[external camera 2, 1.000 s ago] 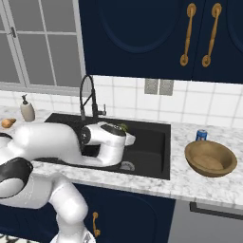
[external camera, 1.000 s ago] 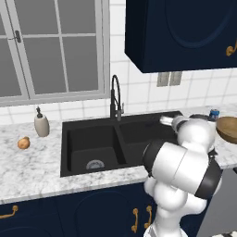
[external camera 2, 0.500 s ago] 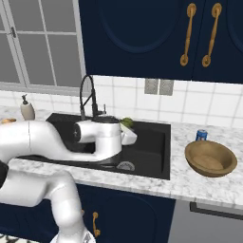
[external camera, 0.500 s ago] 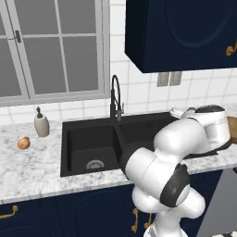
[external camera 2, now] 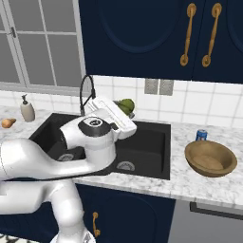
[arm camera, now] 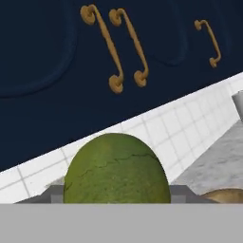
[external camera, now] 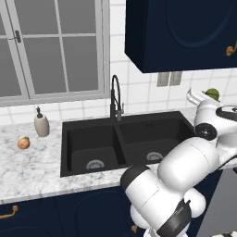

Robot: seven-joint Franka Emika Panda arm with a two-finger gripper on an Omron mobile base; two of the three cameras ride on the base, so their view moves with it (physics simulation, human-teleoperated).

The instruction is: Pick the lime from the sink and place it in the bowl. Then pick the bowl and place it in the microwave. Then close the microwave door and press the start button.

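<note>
Gripper (external camera 2: 127,110) clamped on lime (external camera 2: 126,106), held in air above sink (external camera 2: 147,152), near its rear edge. Black tap (external camera 2: 85,92) just left of lime. Wooden bowl (external camera 2: 210,158) on marble counter (external camera 2: 204,182) right of sink, well apart from lime. Small blue can (external camera 2: 201,135) behind bowl. Soap bottle (external camera: 41,124) and orange-brown lump (external camera: 23,143) left of sink.

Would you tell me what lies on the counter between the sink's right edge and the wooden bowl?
In the right base view, bare marble counter separates the sink from the bowl. A small blue can stands just behind that stretch.
</note>
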